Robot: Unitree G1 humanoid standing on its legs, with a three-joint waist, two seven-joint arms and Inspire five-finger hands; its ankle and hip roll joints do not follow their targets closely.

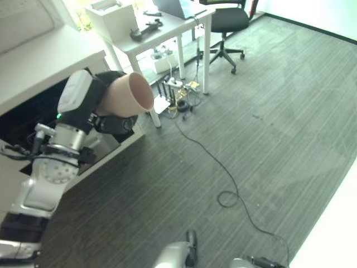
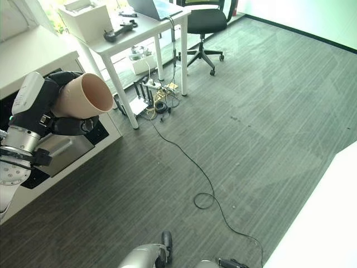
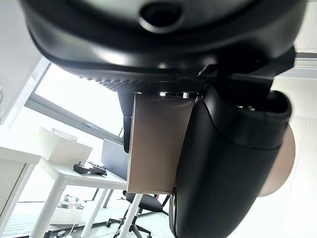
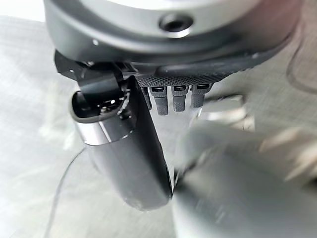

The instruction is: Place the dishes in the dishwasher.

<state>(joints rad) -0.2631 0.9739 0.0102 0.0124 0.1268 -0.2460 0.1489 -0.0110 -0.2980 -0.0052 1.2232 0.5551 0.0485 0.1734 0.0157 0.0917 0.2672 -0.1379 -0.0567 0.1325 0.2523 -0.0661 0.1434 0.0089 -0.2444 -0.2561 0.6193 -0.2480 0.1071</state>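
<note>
A beige cup (image 1: 128, 94) lies on its side in the air, its mouth facing right, with my left hand (image 1: 114, 124) shut round it from below and behind. In the left wrist view the cup's wall (image 3: 156, 144) sits between the palm and the dark thumb (image 3: 223, 163). The hand hovers in front of the open dishwasher (image 2: 64, 146), a dark cavity in the white counter (image 1: 39, 61) at the left. My right hand (image 4: 198, 74) hangs low over the carpet, thumb (image 4: 124, 148) out and fingers relaxed, holding nothing.
A white desk (image 1: 167, 30) with a laptop, a box and a dark controller stands beyond the counter. Power strips and cables (image 1: 179, 92) lie under it. A black office chair (image 1: 228, 22) stands behind. Grey carpet (image 1: 268, 123) stretches to the right.
</note>
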